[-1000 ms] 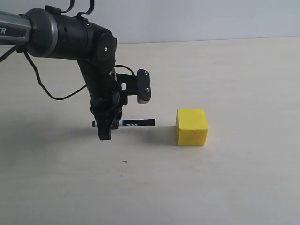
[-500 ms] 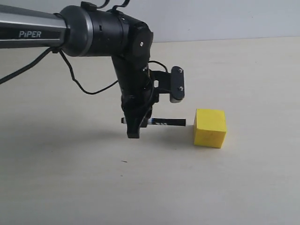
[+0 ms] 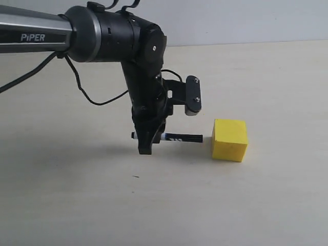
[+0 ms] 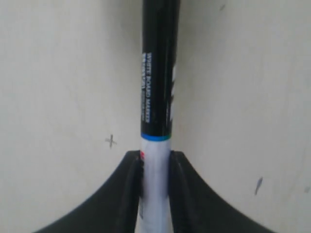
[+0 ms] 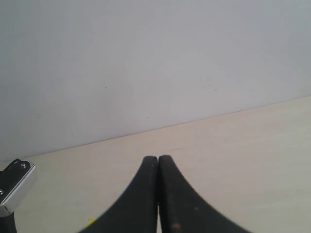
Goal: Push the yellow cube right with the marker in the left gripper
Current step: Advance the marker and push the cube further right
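The yellow cube (image 3: pixel 230 139) sits on the pale table, right of centre in the exterior view. My left gripper (image 3: pixel 147 146) points down just above the table, left of the cube, shut on the marker (image 3: pixel 177 138). The marker lies level and points right, its black end a small gap short of the cube's left face. In the left wrist view the jaws (image 4: pixel 155 158) clamp the white barrel, and the black printed part of the marker (image 4: pixel 158 73) runs away from them. My right gripper (image 5: pixel 158 159) is shut on nothing and does not show in the exterior view.
The pale table (image 3: pixel 266 200) extends on all sides, and a plain grey wall (image 3: pixel 230 20) rises behind it. The grey-faced block (image 3: pixel 193 96) on the left wrist hangs above the marker. A small dark mark (image 3: pixel 135 177) lies on the table in front of the gripper.
Over the last second the left arm swept right with the marker, and the cube slid right. Since half a second ago the cube is still and the marker sits slightly lower.
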You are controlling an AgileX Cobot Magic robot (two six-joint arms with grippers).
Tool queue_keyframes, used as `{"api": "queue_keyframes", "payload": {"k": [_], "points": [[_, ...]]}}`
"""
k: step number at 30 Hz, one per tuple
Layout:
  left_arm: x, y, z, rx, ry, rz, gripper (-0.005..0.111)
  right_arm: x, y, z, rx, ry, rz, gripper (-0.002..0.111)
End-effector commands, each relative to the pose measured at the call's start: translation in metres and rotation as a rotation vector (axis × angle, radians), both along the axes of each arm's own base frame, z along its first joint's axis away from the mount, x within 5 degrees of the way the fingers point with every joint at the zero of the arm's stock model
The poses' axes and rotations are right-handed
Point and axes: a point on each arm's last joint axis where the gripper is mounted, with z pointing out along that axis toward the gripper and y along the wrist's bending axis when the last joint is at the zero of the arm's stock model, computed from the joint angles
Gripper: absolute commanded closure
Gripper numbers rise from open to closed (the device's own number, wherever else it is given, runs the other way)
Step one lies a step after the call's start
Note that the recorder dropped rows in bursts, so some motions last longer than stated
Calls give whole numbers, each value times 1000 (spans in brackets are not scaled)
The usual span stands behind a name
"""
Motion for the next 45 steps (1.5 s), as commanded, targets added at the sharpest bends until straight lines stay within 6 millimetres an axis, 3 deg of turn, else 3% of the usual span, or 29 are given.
{"api": "queue_keyframes", "payload": {"k": [1,4,7,10,16,23,29,38,45], "points": [[-16,-25,9,-65,-14,-60,107,0,0,-1,-8,-7,-7,108],[-13,-24,11,-60,-19,-57,107,0,0,-1,-8,-7,-7,108],[1,-5,11,-32,18,50,107,0,0,-1,-8,-7,-7,108],[4,7,10,10,70,110,107,0,0,-1,-8,-7,-7,108],[5,4,9,-5,55,121,107,0,0,-1,-8,-7,-7,108],[8,3,-11,23,60,115,107,0,0,-1,-8,-7,-7,108],[12,0,-12,-11,24,108,107,0,0,-1,-8,-7,-7,108],[9,-32,-6,-135,-87,43,107,0,0,-1,-8,-7,-7,108],[21,-11,-6,-74,-28,100,107,0,0,-1,-8,-7,-7,108]]}}
